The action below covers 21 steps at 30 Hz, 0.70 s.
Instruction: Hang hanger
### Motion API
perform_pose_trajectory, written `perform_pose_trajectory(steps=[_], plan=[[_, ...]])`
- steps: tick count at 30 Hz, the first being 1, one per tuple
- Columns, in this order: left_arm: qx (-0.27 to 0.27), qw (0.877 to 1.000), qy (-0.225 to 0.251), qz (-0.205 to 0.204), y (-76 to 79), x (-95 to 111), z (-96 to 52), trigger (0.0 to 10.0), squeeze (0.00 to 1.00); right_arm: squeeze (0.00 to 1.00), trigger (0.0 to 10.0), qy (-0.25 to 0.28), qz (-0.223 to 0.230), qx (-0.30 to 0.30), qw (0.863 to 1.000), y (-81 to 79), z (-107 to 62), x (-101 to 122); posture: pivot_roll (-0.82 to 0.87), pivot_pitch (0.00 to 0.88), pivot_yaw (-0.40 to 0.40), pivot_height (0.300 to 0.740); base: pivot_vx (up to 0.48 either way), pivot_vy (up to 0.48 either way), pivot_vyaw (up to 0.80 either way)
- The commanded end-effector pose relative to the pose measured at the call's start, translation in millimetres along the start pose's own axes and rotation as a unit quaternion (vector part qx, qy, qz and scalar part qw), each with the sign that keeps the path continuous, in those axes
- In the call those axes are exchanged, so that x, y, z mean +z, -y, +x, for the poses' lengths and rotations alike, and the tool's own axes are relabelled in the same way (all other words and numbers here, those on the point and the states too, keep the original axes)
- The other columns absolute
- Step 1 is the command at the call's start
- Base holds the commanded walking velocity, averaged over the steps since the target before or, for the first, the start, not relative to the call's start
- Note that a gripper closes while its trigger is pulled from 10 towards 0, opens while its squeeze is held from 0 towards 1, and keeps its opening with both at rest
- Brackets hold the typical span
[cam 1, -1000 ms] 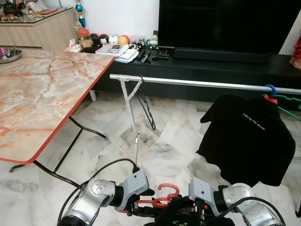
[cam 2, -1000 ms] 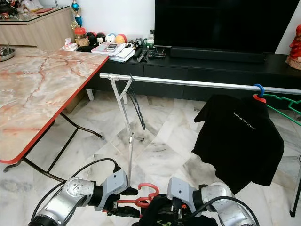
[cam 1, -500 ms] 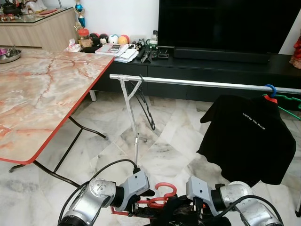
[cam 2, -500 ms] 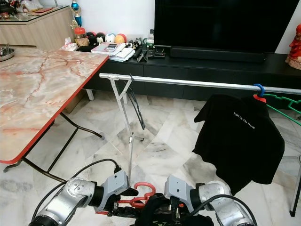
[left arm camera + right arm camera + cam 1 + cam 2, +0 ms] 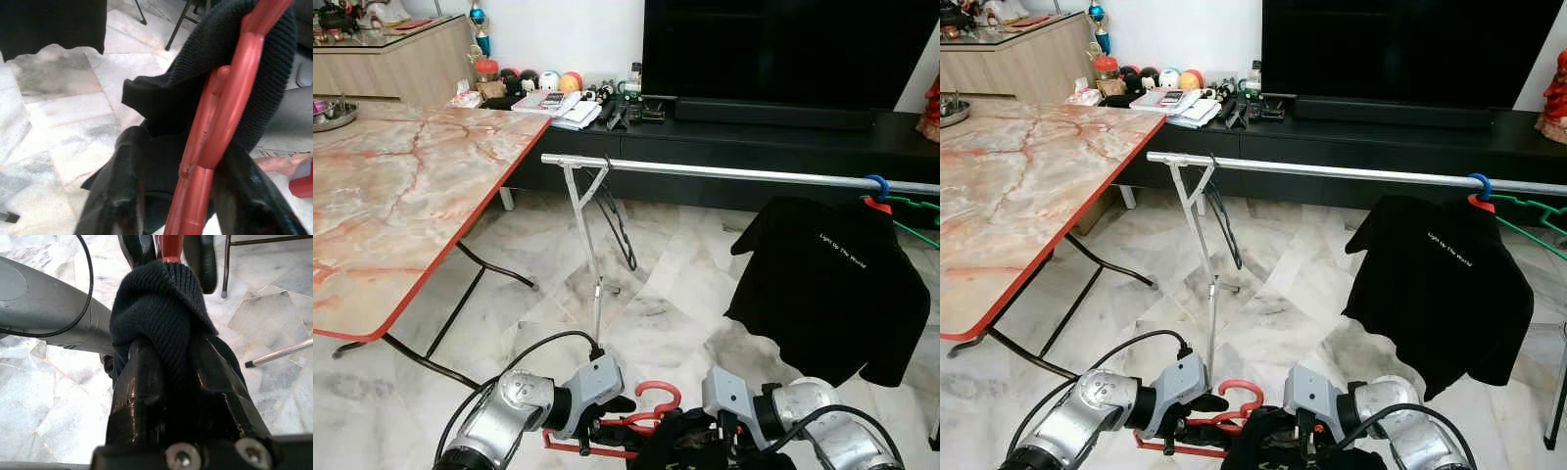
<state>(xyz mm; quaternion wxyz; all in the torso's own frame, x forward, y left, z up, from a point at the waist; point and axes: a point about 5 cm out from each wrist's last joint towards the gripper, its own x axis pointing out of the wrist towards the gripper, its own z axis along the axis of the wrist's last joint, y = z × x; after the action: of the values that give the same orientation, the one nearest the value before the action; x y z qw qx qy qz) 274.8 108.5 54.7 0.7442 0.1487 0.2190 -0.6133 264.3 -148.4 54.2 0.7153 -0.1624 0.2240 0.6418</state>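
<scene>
Low in front of the robot, the left gripper clamps the red hanger while the right gripper pinches the dark knit garment onto it; next, probably, lifting its hook to the rail.

One line of print is there to read: small white lettering on the chest of the black T-shirt hanging from the silver rail, running at a slant, and it looks like "Light Up The World". The books and papers on the black TV console carry print too small to make out.
</scene>
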Motion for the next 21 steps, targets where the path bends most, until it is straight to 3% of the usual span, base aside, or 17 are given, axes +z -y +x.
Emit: perform_pose_trajectory(steps=[1,21], plan=[[-0.003,1.000,-0.004,-0.003,-0.7,-0.4,-0.2,0.0,0.00,0.00,10.0,0.028,-0.013,-0.008,0.999,2.9,-2.2,10.8,0.10,0.063,0.000,0.740,0.000,0.000,0.00],[-0.019,1.000,0.008,-0.017,1.4,-0.1,0.4,0.0,0.00,0.00,10.0,0.062,-0.002,0.005,0.998,0.9,2.4,17.1,0.11,0.047,-0.002,0.740,0.000,0.000,0.00]])
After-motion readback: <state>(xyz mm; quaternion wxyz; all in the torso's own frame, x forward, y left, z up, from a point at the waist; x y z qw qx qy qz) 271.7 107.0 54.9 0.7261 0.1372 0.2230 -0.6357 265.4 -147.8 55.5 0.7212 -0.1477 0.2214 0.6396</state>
